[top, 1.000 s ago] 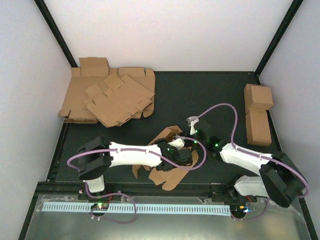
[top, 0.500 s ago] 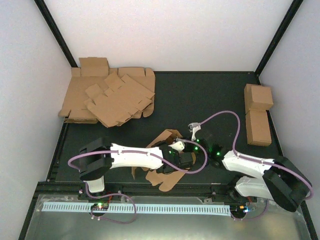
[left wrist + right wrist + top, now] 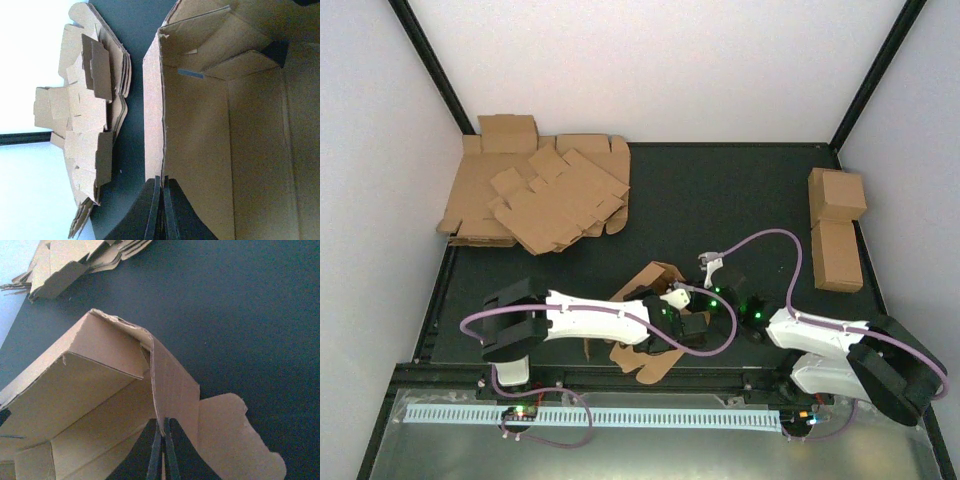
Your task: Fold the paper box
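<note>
The paper box [image 3: 638, 358] lies half-formed near the table's front edge, between both arms. In the left wrist view its brown inside [image 3: 240, 150] opens to the right, with raised walls and a folded-in end flap. My left gripper [image 3: 161, 197] is shut on the edge of one upright wall. My right gripper [image 3: 162, 440] is shut on the edge of another upright wall [image 3: 172, 385], beside a rounded tab flap [image 3: 235, 440] lying flat. In the top view the left gripper [image 3: 682, 325] and right gripper [image 3: 705, 303] sit close together over the box, hiding its middle.
A loose stack of flat brown blanks [image 3: 535, 195] lies at the back left, and shows as the stack [image 3: 85, 125] in the left wrist view. Two finished cartons [image 3: 837, 195] [image 3: 837, 255] stand along the right edge. A purple cable [image 3: 760, 240] loops above the right arm.
Both arms have drawn a little toward the near edge, carrying the box with them. The right wrist has moved nearer and lower. Both grippers stay shut on the cardboard.
</note>
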